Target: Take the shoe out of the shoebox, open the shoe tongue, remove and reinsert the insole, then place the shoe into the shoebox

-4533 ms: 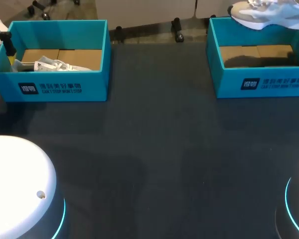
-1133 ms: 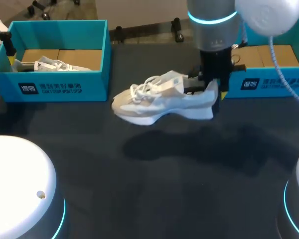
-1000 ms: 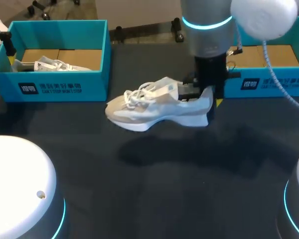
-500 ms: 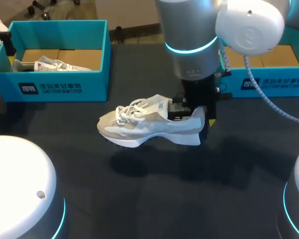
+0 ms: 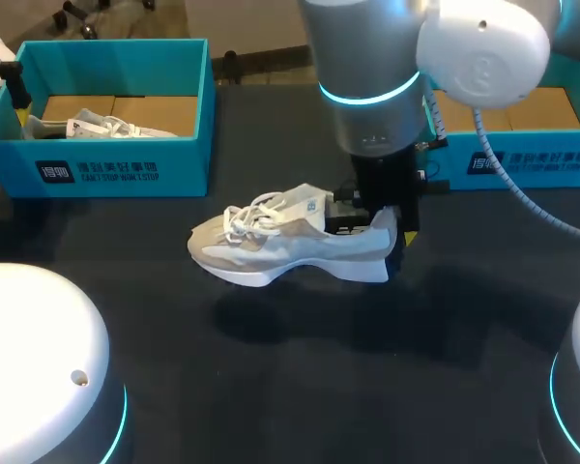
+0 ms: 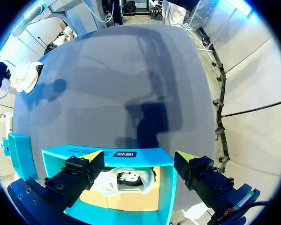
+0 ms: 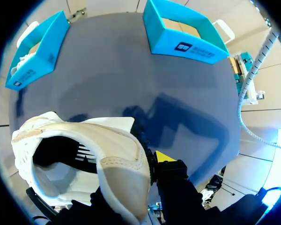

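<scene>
A white and beige sneaker (image 5: 280, 246) hangs level well above the middle of the dark table, toe to the left. My right gripper (image 5: 382, 227) is shut on its heel collar. In the right wrist view the sneaker (image 7: 84, 150) fills the space at the gripper (image 7: 140, 159), one finger inside the opening and the other, with its yellow tip (image 7: 165, 156), outside the heel. The right shoebox (image 5: 551, 164) behind it holds no shoe. My left gripper (image 6: 139, 157) stands open above the left shoebox (image 6: 171, 187), nothing between its fingers.
The teal left shoebox (image 5: 116, 169) at the back left holds a second white sneaker (image 5: 87, 126), seen under the left gripper as a sneaker (image 6: 124, 180) on brown card. Both boxes (image 7: 37, 51) (image 7: 182, 33) stand at the table's far edge.
Over the last several seconds my right arm carried the sneaker forward, leftward and lower over the table; in the last half second it hardly moved. The left gripper stayed put.
</scene>
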{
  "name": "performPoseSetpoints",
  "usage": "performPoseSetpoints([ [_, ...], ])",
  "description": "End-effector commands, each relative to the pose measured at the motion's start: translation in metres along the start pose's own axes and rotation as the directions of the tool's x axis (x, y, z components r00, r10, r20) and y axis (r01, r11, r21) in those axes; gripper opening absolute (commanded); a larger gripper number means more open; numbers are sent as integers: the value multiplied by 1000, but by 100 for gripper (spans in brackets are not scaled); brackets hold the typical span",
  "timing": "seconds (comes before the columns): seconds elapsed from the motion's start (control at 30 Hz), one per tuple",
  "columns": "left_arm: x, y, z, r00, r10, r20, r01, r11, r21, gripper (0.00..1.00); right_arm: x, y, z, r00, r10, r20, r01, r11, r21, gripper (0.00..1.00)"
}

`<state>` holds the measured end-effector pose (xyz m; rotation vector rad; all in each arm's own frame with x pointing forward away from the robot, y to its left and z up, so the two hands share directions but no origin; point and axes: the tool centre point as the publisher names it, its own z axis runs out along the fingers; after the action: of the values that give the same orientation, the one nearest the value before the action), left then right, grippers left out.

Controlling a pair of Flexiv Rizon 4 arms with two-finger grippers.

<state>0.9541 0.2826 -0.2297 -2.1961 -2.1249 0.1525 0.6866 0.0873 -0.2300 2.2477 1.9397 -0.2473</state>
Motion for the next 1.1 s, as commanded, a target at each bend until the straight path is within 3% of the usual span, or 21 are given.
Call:
performPoseSetpoints([
  [0.03, 0, -1, 0, 1000, 1, -1, -1, 1000, -3, 100, -2, 2, 3, 1000, -2, -6, 2, 1000, -10, 0],
  [0.33, 0, -1, 0, 1000, 1, -1, -1, 1000, -3, 100, -13, 14, 36, 996, -39, -78, 30, 993, -114, 0],
  [0.7, 0, -1, 0, 1000, 1, -1, -1, 1000, -3, 100, -5, 21, 78, 982, -120, -143, 102, 987, -127, 0],
  [0.9, 0, -1, 0, 1000, 1, -1, -1, 1000, -3, 100, 6, 23, 105, 979, -147, -141, 133, 985, -107, 0],
  [1.1, 0, -1, 0, 1000, 1, -1, -1, 1000, -3, 100, 12, 24, 118, 980, -170, -103, 159, 982, -103, 0],
])
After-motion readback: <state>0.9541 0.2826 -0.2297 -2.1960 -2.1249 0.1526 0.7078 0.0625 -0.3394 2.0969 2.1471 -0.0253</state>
